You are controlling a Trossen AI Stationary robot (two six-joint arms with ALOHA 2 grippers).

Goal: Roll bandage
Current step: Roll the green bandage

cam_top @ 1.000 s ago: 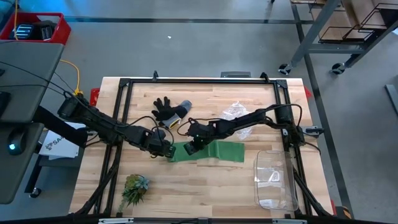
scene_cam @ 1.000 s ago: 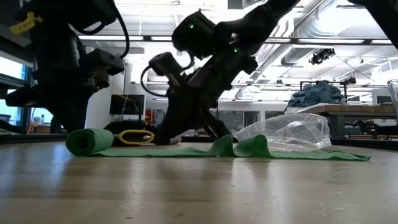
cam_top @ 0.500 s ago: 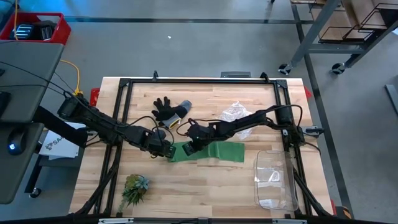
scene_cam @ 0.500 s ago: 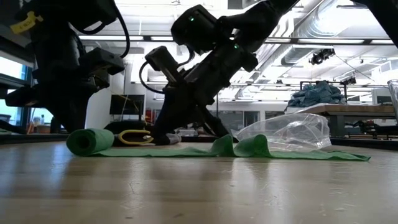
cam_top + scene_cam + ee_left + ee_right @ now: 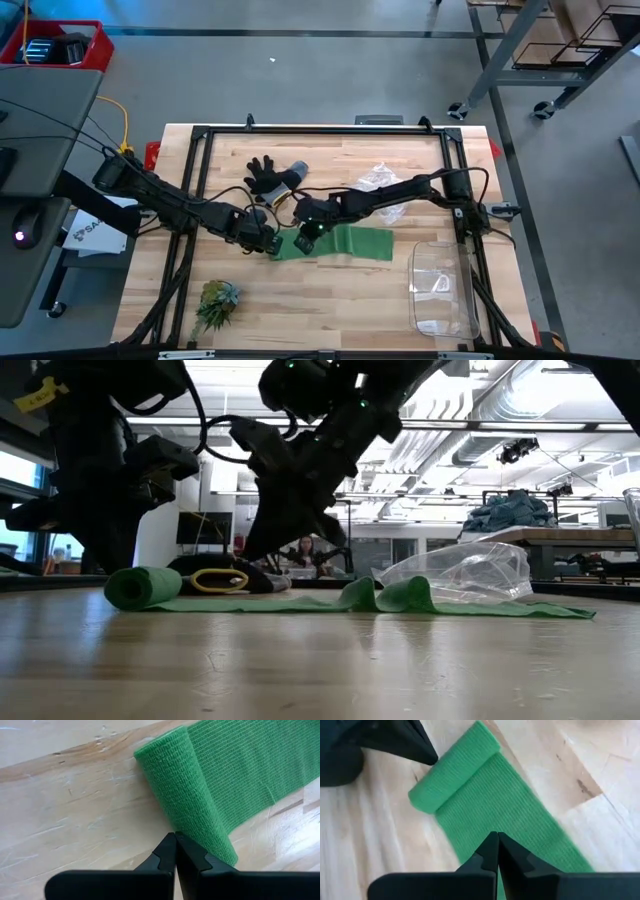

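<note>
Partly rolled bandage (image 5: 340,243) on table (image 5: 330,300), left claw (image 5: 175,851) closed beside roll, right claw (image 5: 497,847) closed above strip

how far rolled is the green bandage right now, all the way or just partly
Partly rolled. The bandage has a short roll at one end, and the rest lies flat on the table, with a raised wrinkle midway.

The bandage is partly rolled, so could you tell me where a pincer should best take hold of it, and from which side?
Probably the rolled end of the bandage, taken from above across the cylinder. The rest lies flat on the table, offering no edge. The shut left pincer is already beside the roll; the right pincer is shut over the flat strip.
</note>
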